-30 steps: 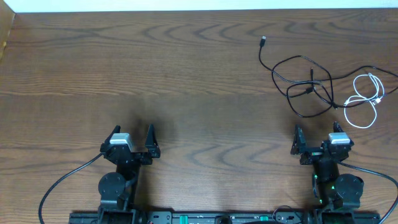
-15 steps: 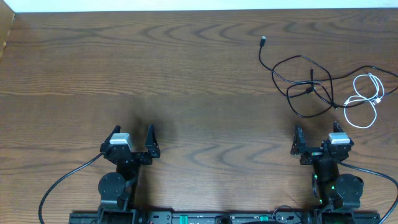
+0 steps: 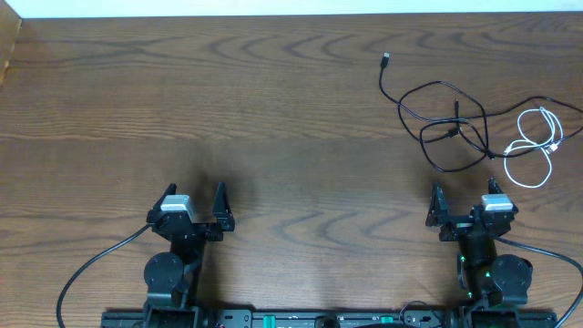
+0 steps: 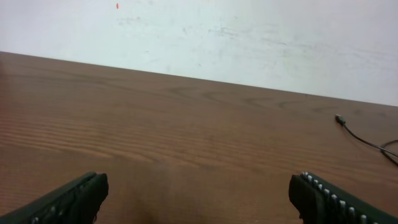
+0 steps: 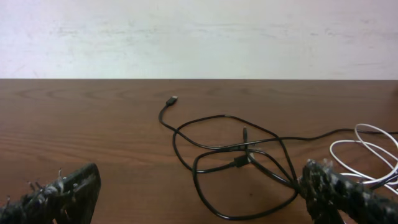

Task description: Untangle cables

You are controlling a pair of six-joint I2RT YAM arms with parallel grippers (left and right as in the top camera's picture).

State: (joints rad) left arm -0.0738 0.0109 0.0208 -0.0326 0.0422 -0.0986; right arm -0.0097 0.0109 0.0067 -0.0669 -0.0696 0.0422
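Observation:
Two black cables (image 3: 451, 128) lie looped over each other at the table's far right, one plug end (image 3: 386, 60) trailing off to the upper left. A short white cable (image 3: 533, 146) is coiled just right of them and overlaps their edge. My right gripper (image 3: 465, 202) is held open above the table just in front of this tangle. In the right wrist view the black loops (image 5: 239, 162) and the white cable (image 5: 371, 126) lie beyond the open gripper (image 5: 202, 186). My left gripper (image 3: 194, 202) stands open far to the left, and nothing lies between its fingers (image 4: 199, 193).
The wooden table (image 3: 228, 109) runs wide and bare to the left of the cables. A white wall (image 4: 249, 37) borders its far edge. The arms' thick black cables (image 3: 91, 269) trail along the near edge. One black plug (image 4: 340, 119) shows at the right of the left wrist view.

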